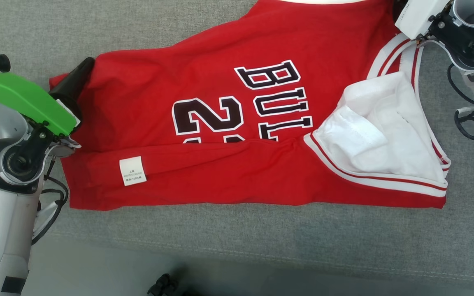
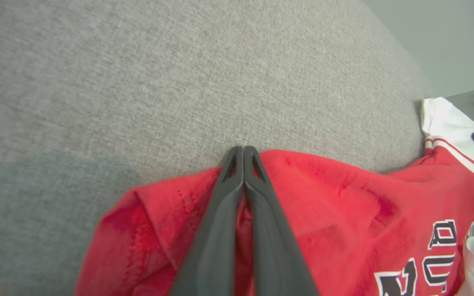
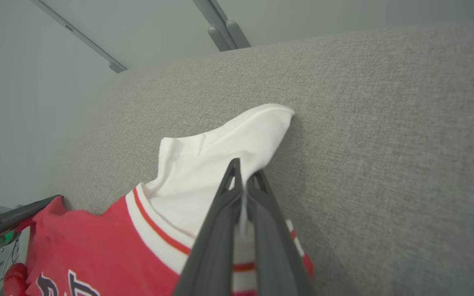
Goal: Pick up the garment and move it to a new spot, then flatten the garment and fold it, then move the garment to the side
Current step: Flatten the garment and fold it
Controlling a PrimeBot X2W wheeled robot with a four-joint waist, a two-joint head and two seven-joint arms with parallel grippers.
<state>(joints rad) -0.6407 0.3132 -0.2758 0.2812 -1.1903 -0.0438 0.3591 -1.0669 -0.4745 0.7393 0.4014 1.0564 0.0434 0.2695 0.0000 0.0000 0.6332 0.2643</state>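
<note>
Broadly, a grey fabric surface (image 1: 220,238) carries the garment (image 1: 261,172), spread across its middle with the near edge folded over. The left fingers (image 2: 220,230) are pinched shut on its red left edge. The right fingers (image 3: 216,238) are clamped on the white sleeve (image 3: 220,148) at far right. A label (image 1: 132,170) lies near-left.

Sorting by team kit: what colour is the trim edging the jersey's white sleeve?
White trim with thin red stripes; the head view shows it best.
</note>
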